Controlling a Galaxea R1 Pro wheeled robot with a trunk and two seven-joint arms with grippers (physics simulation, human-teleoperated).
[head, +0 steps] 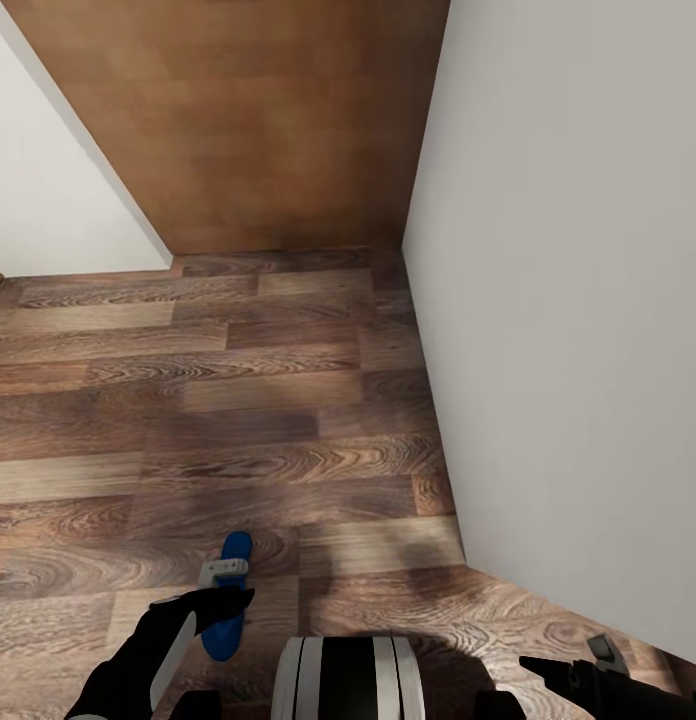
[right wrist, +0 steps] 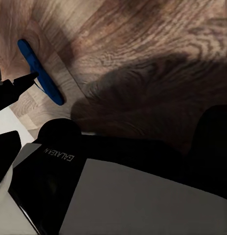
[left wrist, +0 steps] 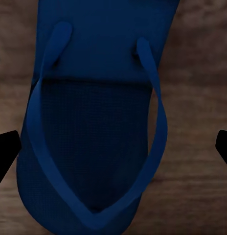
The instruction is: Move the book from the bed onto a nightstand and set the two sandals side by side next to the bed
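**Left arm poised over a sandal on the floor**

At the lower left of the head view I hold my left gripper (head: 228,598) over the blue sandal (head: 228,597), jaws spread wide either side of it, ready to close. My right gripper (head: 548,668) waits at the lower right; I cannot tell its jaws' state. Beyond lie bare wood floor (head: 238,400), white wall (head: 568,300) and tan door (head: 258,120).
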